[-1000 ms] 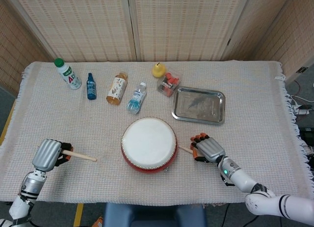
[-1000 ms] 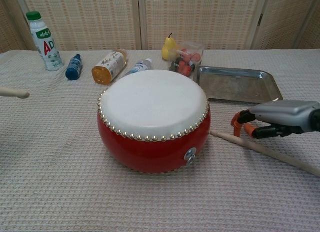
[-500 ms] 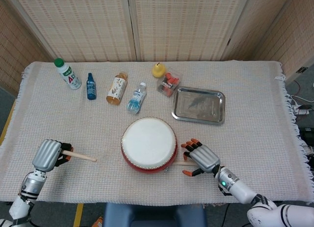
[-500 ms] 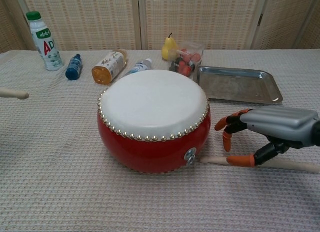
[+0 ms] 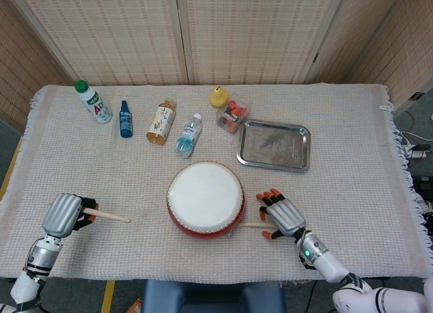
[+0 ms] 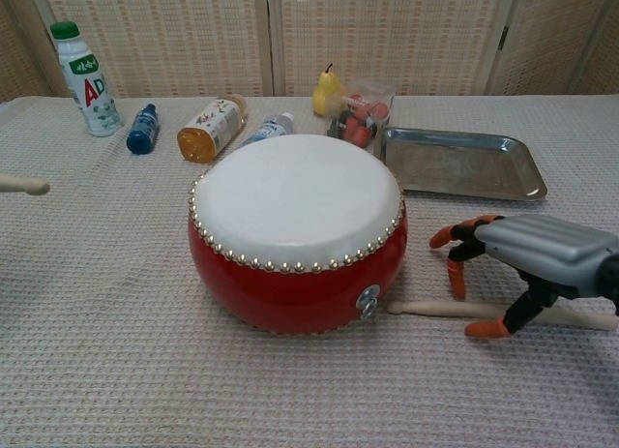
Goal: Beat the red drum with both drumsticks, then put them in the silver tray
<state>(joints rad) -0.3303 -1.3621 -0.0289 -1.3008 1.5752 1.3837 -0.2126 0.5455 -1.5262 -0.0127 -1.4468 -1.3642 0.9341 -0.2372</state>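
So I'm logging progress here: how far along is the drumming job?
Early. The left hand already grips one drumstick. The right hand is open over the other drumstick, which lies on the cloth beside the red drum. Picking it up, drumming and filling the empty silver tray remain.
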